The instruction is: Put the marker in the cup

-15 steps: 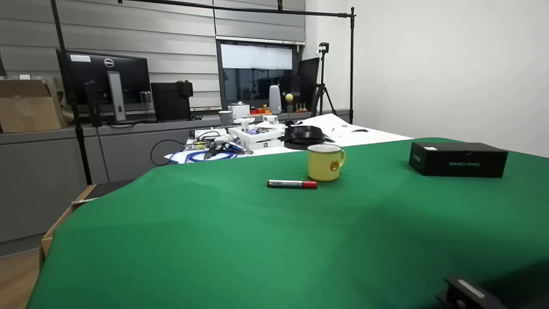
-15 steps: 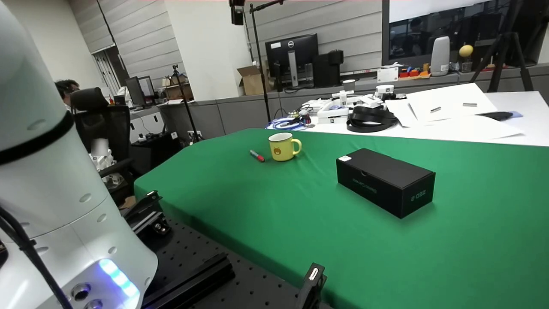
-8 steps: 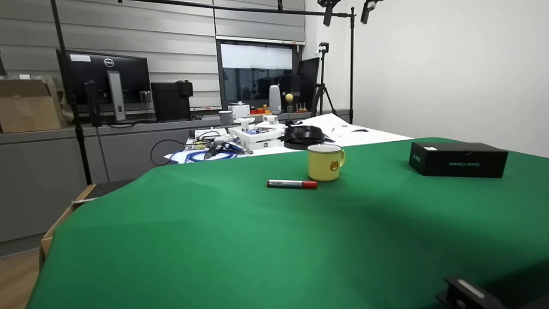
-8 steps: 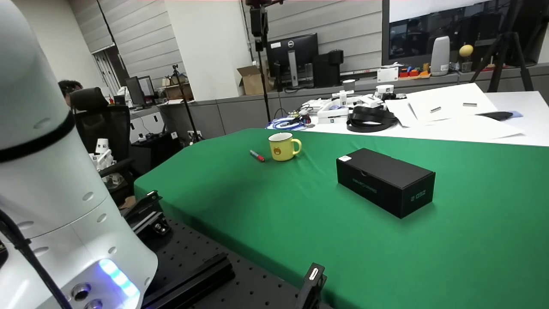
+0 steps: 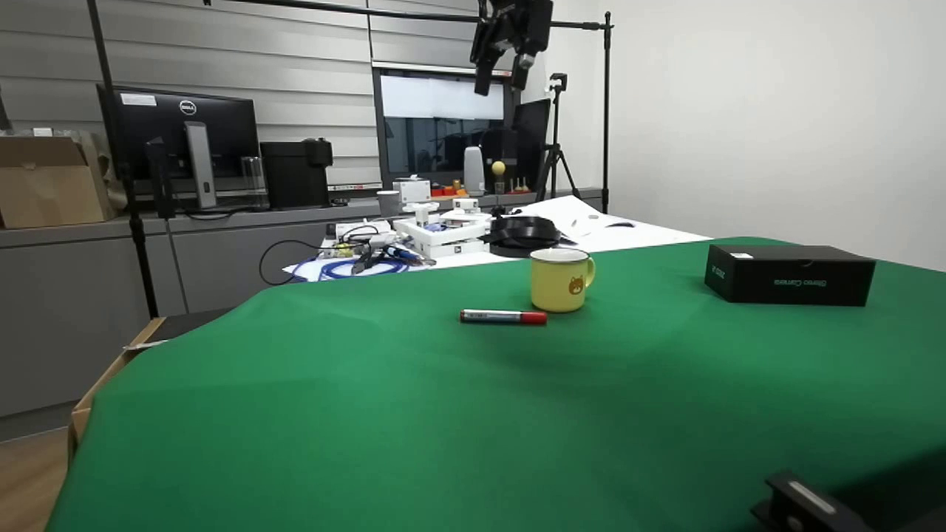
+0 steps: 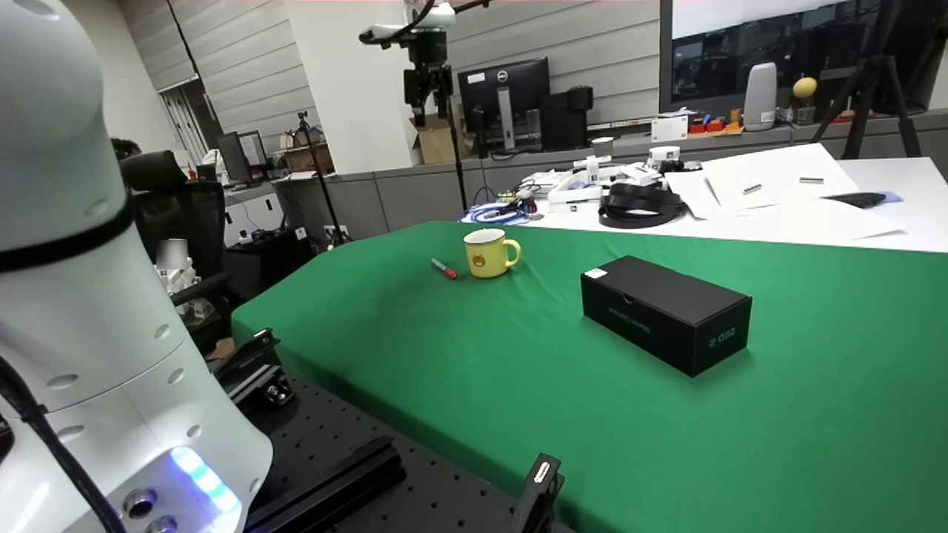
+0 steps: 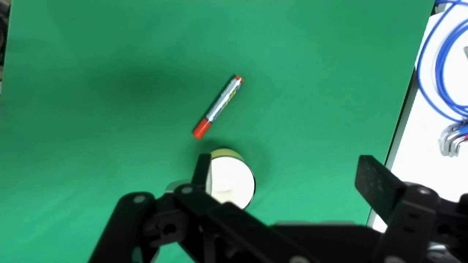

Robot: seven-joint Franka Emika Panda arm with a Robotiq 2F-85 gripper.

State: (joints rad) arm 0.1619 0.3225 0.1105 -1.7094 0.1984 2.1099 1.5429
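Note:
The marker (image 5: 503, 317) has a silver body and a red cap. It lies flat on the green table, close beside the cup (image 5: 558, 284) but apart from it. The marker (image 6: 444, 269) and the yellow cup (image 6: 486, 255) show in both exterior views; the cup stands upright with a side handle. In the wrist view the marker (image 7: 218, 106) lies slanted, cap toward the cup (image 7: 232, 180), whose inside looks white. The left finger hides part of the cup. My gripper (image 7: 285, 159) is open and empty. In both exterior views the gripper (image 5: 501, 83) hangs high above the table (image 6: 432, 115).
A black box (image 5: 791, 275) lies on the table to the cup's handle side, also in an exterior view (image 6: 666, 314). Behind is a white table with clutter and blue cable (image 7: 440, 69). A black clamp (image 6: 539, 488) sits at the near table edge.
My gripper has come down into both exterior views, moving left and down in one of them over the last half second. The marker, cup and box have not moved.

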